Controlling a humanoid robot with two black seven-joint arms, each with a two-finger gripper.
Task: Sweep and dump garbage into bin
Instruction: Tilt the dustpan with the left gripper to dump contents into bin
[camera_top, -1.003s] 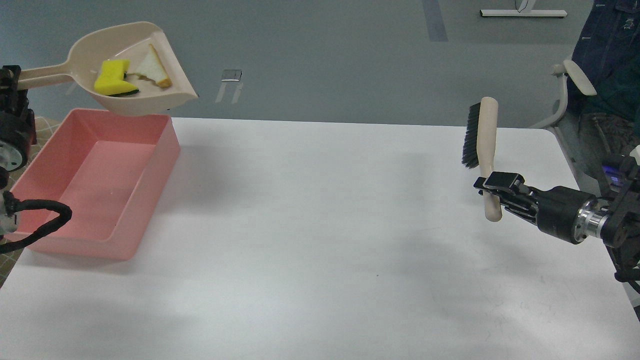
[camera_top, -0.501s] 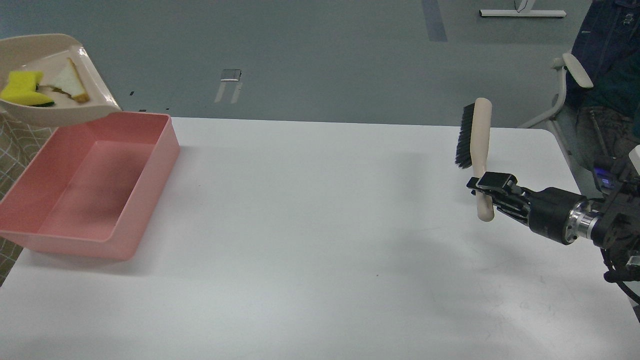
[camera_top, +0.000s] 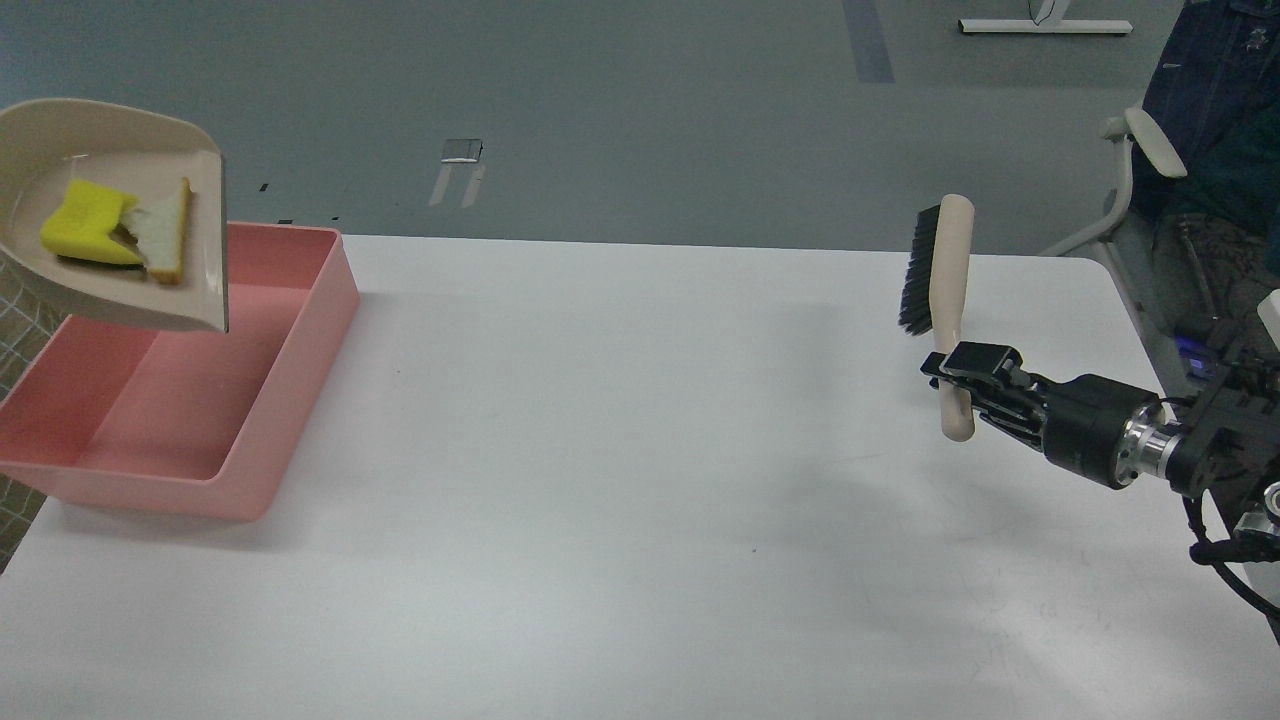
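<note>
A beige dustpan (camera_top: 60, 130) hangs tilted over the left part of the salmon-pink bin (camera_top: 300, 330), its open lip facing right. In it lie the yellow scrap (camera_top: 85, 222) and the bread-like wedge (camera_top: 165, 235), touching each other near the lip. The bin's inside shows no scraps. My left gripper and the dustpan's handle are out of view past the left edge. My right gripper (camera_top: 955, 375) is shut on the handle of a beige brush (camera_top: 950, 270) with black bristles, held upright above the table's right side.
The white table (camera_top: 640, 480) spreads between bin and brush. An office chair (camera_top: 1140, 170) and a dark-clothed figure stand beyond the table's far right corner. Grey floor lies behind.
The dustpan has moved left from over the bin's far edge and turned somewhat; the scraps still lie in it. The right gripper with the brush has drifted slightly left.
</note>
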